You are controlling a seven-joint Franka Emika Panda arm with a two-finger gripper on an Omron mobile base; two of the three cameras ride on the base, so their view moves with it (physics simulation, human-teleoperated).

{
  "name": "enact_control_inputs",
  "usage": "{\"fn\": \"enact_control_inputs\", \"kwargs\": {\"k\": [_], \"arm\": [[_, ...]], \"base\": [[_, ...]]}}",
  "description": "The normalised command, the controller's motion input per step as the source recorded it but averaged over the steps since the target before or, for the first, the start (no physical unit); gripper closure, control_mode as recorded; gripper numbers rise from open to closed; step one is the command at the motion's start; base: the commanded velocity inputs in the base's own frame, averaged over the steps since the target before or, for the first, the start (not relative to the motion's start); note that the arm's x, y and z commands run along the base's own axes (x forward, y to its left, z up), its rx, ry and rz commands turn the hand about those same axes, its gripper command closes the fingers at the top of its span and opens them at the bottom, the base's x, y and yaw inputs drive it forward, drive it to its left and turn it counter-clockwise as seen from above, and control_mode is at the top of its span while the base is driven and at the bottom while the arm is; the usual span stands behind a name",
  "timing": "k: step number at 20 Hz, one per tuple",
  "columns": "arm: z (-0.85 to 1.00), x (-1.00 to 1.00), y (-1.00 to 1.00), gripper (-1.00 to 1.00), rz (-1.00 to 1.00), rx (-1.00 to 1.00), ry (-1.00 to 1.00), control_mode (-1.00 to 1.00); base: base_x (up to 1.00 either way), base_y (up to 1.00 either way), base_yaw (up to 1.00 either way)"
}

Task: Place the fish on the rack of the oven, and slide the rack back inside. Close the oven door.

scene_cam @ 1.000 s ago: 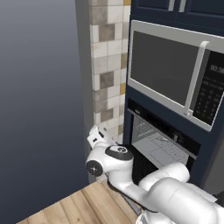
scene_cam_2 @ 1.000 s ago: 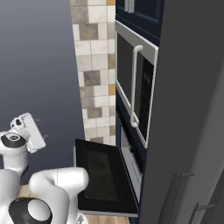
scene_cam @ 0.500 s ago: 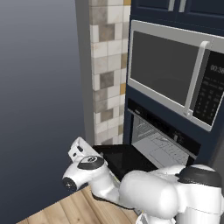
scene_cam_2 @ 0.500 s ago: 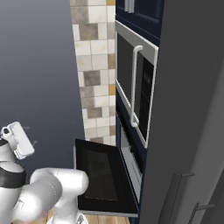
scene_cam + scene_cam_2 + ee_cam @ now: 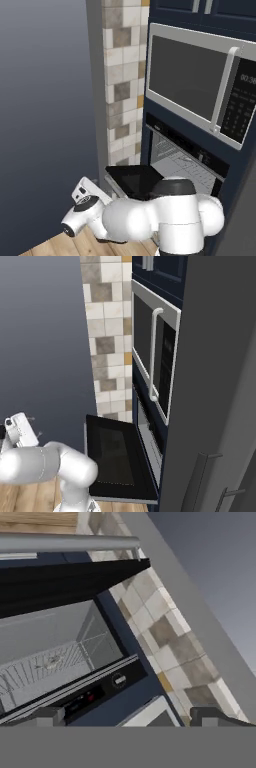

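Kitchen corner: blank grey wall at left, a tiled strip of beige and brown squares next to it, then a dark navy cabinet column, wood floor below. Oven sits low in the column, cavity open and lit grey inside. Oven door is dropped flat, roughly level, black glass facing up, sticking out from the column over the floor; in the hand view its silver bar handle runs across the top of the frame. Microwave with silver frame, vertical handle and keypad is mounted directly above the oven. Rack is inside the cavity, thin wires visible in the hand view and in the left base view. Small grey shape on the rack wires in the hand view looks like the fish, too small to be sure. Tool is low, left of the door and clear of it, holding nothing, pointing up at the oven front; fingers set wide apart.
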Motion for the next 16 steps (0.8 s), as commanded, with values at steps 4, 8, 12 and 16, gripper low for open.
{"fn": "enact_control_inputs", "kwargs": {"k": [4,8,12,16], "arm": [[-1.00,0.28,0.23,-1.00,-0.12,-0.16,0.04,-1.00],[-1.00,0.15,0.21,-1.00,-0.12,-0.18,0.02,-1.00],[-0.97,0.01,0.07,-1.00,-0.12,-0.18,0.02,-1.00],[-0.56,0.14,-0.10,-1.00,-0.13,-0.12,0.05,-1.00]], "base": [[0.00,0.00,0.00],[0.00,0.00,0.00],[0.00,0.00,0.00],[0.00,0.00,0.00]]}}
